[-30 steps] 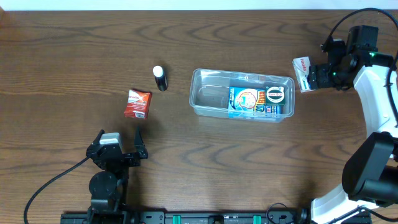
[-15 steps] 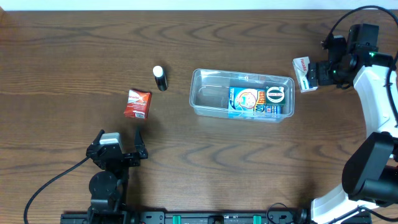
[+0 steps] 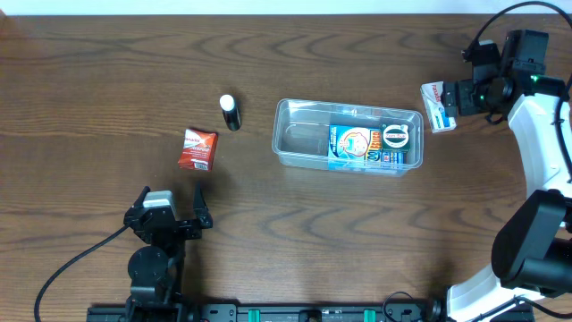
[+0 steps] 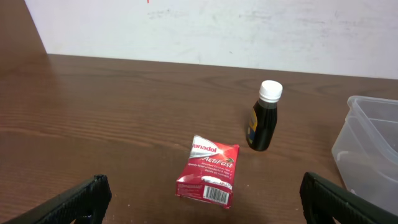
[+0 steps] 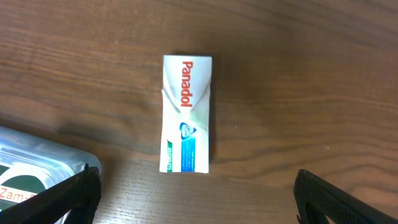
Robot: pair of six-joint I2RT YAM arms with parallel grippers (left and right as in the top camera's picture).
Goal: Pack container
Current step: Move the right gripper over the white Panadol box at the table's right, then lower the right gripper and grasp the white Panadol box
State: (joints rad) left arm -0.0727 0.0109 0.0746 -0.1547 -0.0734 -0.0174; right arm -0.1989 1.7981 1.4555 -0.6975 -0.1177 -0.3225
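Container [image 3: 299,139] sat mid-table, some packets in its right end. Right gripper [image 5: 199,198] hovered, fingers wide, above the white Panadol box [image 5: 186,115], probably the next pick; it needed to descend and close. Left gripper [image 3: 172,210] hung wide, empty

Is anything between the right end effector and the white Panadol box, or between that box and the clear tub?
Nothing visible. The open right end effector hovers over the white cardboard Panadol box, and only bare wooden table lies between the box and the clear plastic rectangular container.
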